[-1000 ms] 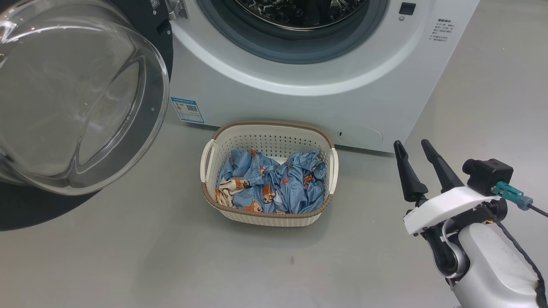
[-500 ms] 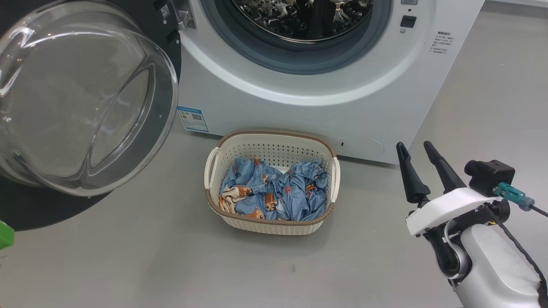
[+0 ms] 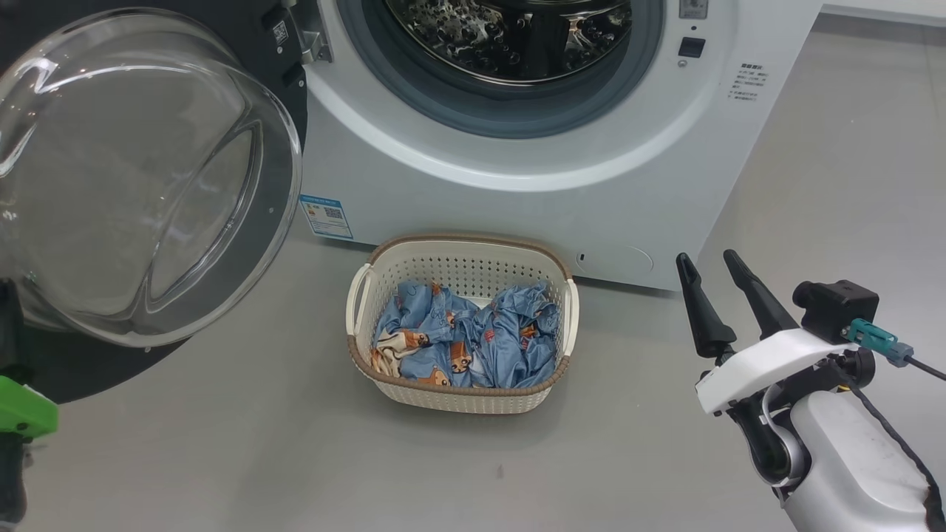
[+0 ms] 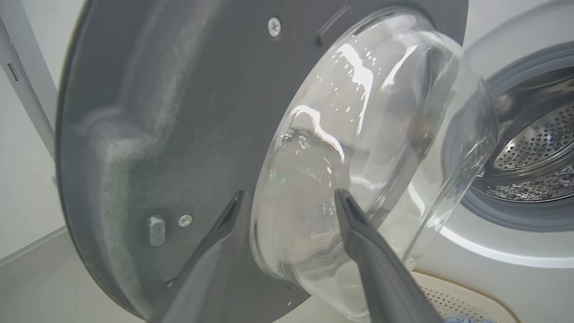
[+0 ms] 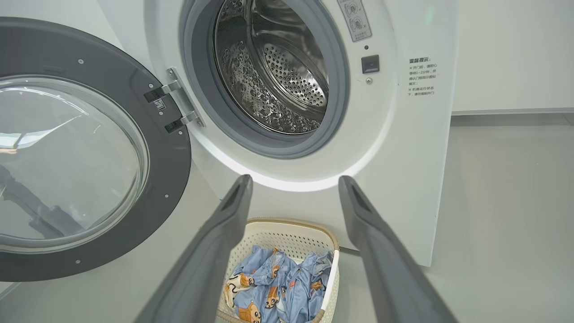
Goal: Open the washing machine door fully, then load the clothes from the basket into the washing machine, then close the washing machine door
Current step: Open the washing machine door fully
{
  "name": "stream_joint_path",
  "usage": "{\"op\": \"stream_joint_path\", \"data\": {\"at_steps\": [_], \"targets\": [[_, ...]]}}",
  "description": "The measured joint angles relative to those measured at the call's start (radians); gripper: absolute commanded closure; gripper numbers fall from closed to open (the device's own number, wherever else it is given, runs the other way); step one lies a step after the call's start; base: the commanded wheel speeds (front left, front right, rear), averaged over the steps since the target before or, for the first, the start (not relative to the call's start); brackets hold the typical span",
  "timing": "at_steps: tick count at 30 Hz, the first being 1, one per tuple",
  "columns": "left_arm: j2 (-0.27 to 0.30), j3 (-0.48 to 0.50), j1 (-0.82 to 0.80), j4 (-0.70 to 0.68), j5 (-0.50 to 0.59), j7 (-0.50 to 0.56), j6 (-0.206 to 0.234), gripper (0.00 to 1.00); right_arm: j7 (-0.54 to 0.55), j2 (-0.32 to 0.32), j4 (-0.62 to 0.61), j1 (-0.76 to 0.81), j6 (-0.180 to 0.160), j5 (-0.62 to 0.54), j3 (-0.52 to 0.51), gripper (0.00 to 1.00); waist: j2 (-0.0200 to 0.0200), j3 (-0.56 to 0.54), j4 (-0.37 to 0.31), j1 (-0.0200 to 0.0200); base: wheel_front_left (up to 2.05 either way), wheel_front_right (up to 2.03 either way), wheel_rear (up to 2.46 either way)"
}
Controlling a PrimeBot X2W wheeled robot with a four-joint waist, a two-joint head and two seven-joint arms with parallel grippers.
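The washing machine (image 3: 517, 199) stands at the top, its steel drum (image 3: 510, 37) showing. The washing machine door (image 3: 89, 369) hangs swung out to the left, its glass bowl (image 3: 133, 185) bulging toward me. On the floor in front sits the basket (image 3: 473, 242) holding the clothes (image 3: 473, 340), blue fabric with orange-brown figures. My right gripper (image 3: 703, 258) is open at the lower right, to the right of the basket, holding nothing. In the left wrist view my left gripper (image 4: 289, 195) is open and points at the door's inner side (image 4: 157, 112), apart from it, in front of the bowl's lower left part.
A green part of my left arm (image 3: 22, 414) shows at the lower left edge, below the door. Grey floor surrounds the basket. A blue label (image 3: 325, 216) marks the washer's lower left corner. A white wall (image 5: 511, 54) runs behind the washer on the right.
The head camera has tilted up, so more of the drum shows. The green part of my left arm has risen into the lower left corner. Door, basket and right gripper keep their places.
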Motion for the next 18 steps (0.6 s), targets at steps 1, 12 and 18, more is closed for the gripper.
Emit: {"op": "stream_joint_path", "data": {"at_steps": [1, 12, 18], "targets": [[-0.002, 0.0, 0.002, -0.005, 0.0, -0.006, -0.002, 0.0, 0.0, -0.001, 0.001, 0.0, 0.0, 0.0, 0.001, 0.0, 0.0, -0.001, -0.004, 0.0, 0.0, 0.0, 0.0], [-0.05, -0.023, 0.05, -0.071, 0.0, -0.067, -0.003, 0.0, 0.0, -0.01, 0.006, 0.0, 0.0, 0.0, 0.013, 0.0, 0.0, -0.02, -0.071, 0.0, 0.0, 0.0, 0.0], [-0.066, -0.027, 0.081, -0.097, -0.001, -0.09, -0.004, 0.0, 0.0, -0.017, 0.007, 0.0, 0.0, 0.0, 0.02, 0.0, 0.0, -0.028, -0.118, 0.0, 0.0, 0.0, 0.0]]}}
